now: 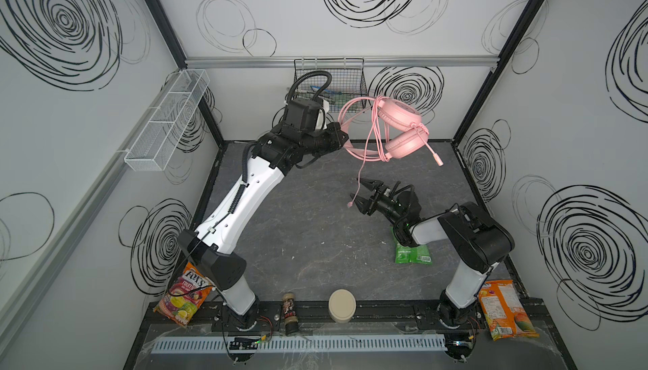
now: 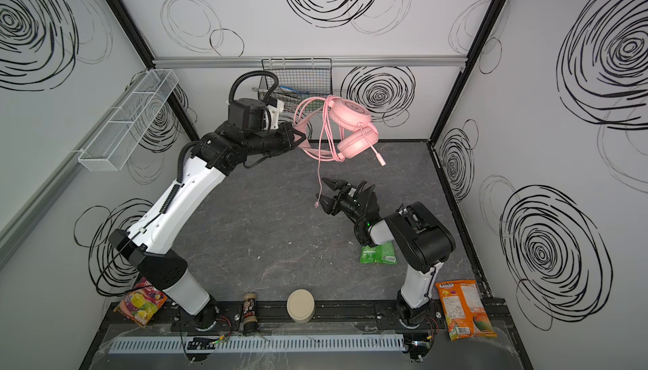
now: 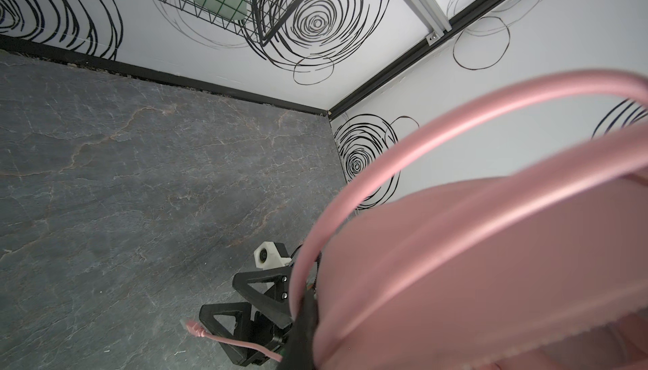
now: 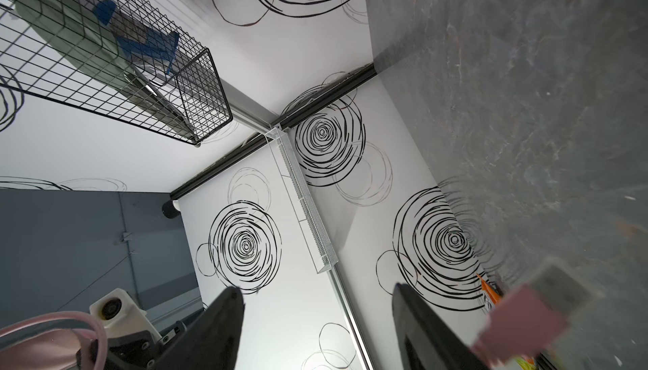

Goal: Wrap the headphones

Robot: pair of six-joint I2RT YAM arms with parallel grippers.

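The pale pink headphones (image 1: 403, 115) (image 2: 350, 112) hang in the air near the back wall. My left gripper (image 1: 345, 138) (image 2: 301, 136) is shut on their headband (image 3: 456, 245). Loops of thin pink cable drape over the headband and earcups. One strand drops down to a plug (image 1: 349, 204) (image 2: 317, 204) (image 3: 192, 326). My right gripper (image 1: 358, 191) (image 2: 324, 191) (image 4: 315, 298) is open just below the headphones, beside that hanging strand. In the right wrist view the blurred plug (image 4: 526, 315) lies outside one finger, with nothing between the fingers.
A green packet (image 1: 412, 254) lies on the grey table under the right arm. A black wire basket (image 1: 329, 80) hangs on the back wall and a white mesh basket (image 1: 168, 119) on the left wall. Snack bags (image 1: 184, 294) (image 1: 506, 308), a spice jar (image 1: 290, 312) and a beige lid (image 1: 342, 305) line the front rail.
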